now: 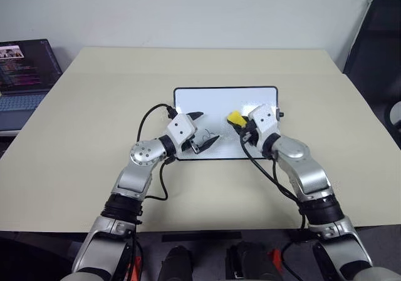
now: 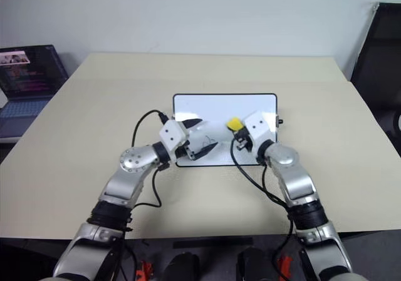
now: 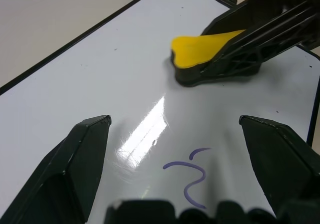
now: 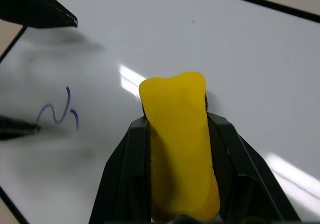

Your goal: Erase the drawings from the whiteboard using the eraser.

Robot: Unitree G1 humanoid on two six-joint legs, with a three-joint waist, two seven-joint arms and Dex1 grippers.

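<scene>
A pale beige table (image 1: 81,143) stands against a plain light wall, with an open laptop (image 1: 25,74) off its far left corner and a dark chair (image 1: 379,49) at the far right. The whiteboard (image 1: 213,102) lies flat near the middle of the table, its long sides running left to right, a small black knob showing on its right short side.

The right gripper (image 4: 175,149) is clamped on the eraser (image 4: 177,139), one black finger against each long side of the yellow block. The eraser's dark underside sits on the glossy white surface in the left wrist view (image 3: 200,52), roughly at the middle of the board and a little towards its right half.

The left gripper (image 1: 202,129) hangs over the near left part of the board with its two fingers spread wide and nothing between them. One finger (image 3: 75,159) and its partner stand on either side of the drawings (image 3: 192,176), a thin purple-blue squiggle with a short stroke beside it. This mark lies on the near left area of the board, apart from the eraser, with bare white board between the two. The rest of the board looks clean, apart from a bright glare streak from the lights
</scene>
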